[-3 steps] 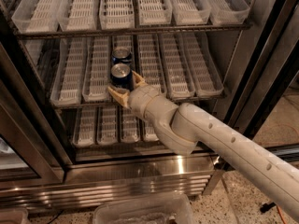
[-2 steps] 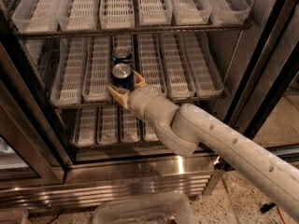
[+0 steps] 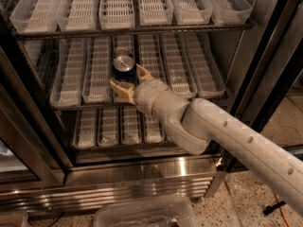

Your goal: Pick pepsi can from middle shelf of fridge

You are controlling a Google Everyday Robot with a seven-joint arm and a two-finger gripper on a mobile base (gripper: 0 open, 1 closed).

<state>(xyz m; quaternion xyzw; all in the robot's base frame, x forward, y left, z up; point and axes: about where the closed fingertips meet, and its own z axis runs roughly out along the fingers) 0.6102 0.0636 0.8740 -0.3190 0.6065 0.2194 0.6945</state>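
Observation:
The fridge [image 3: 142, 176] stands open with three tray-lined racks. On the middle shelf [image 3: 179, 65], in a lane left of centre, stands one dark-blue pepsi can [image 3: 124, 66] with a silver top. My gripper [image 3: 126, 75] reaches in from the lower right on a cream arm. Its two tan fingers [image 3: 121, 90] flank the lower part of the can, one on the left front and one on the right, shut on it. Only the top of the twin blue can shows; the rest is hidden behind this can.
The top rack [image 3: 156, 6] of white trays hangs close above the can. The bottom rack [image 3: 110, 126] lies under my arm. The dark door frame [image 3: 267, 56] stands at the right and the glass door [image 3: 21, 126] at the left. A clear plastic bin [image 3: 142, 214] sits on the floor in front.
My gripper has moved up and deeper into the shelf, and the front can has moved with it. It now covers most of the second can that showed behind it before.

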